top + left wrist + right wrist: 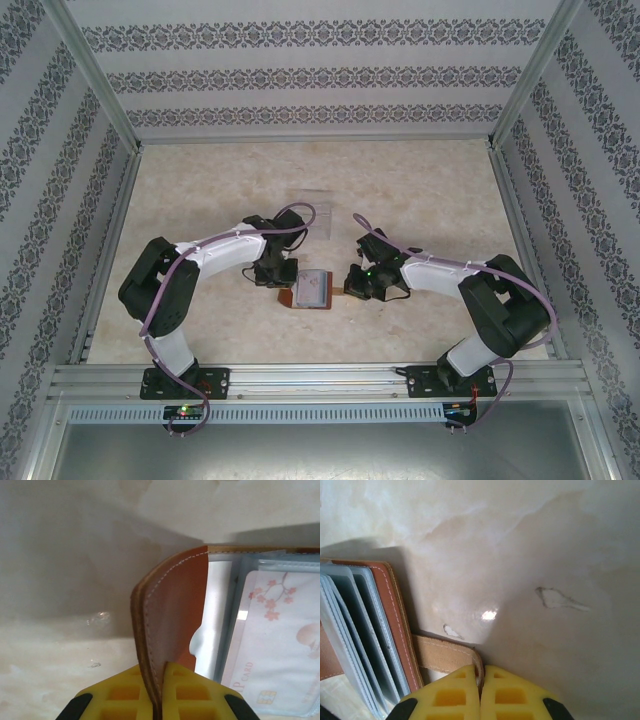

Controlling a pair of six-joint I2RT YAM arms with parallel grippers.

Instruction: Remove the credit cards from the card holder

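The brown leather card holder point(310, 290) lies open on the table between my two grippers. My left gripper point(161, 690) is shut on the edge of its left cover point(172, 605), which stands upright between the yellow fingers. In the clear sleeves to the right sits a white credit card point(280, 645) with pink blossoms and a gold chip. My right gripper point(481, 687) is shut on the tip of the tan snap tab point(442, 652), which sticks out from the holder's brown right cover point(390, 610). Grey-blue sleeves point(350, 630) fan out to the left of that cover. In the top view the left gripper point(283, 278) and right gripper point(350, 285) flank the holder.
A clear plastic rack point(310, 203) stands just beyond the holder. The pale marble tabletop point(420, 190) is bounded by patterned walls on three sides, with a metal rail point(320, 378) along the near edge by the arm bases.
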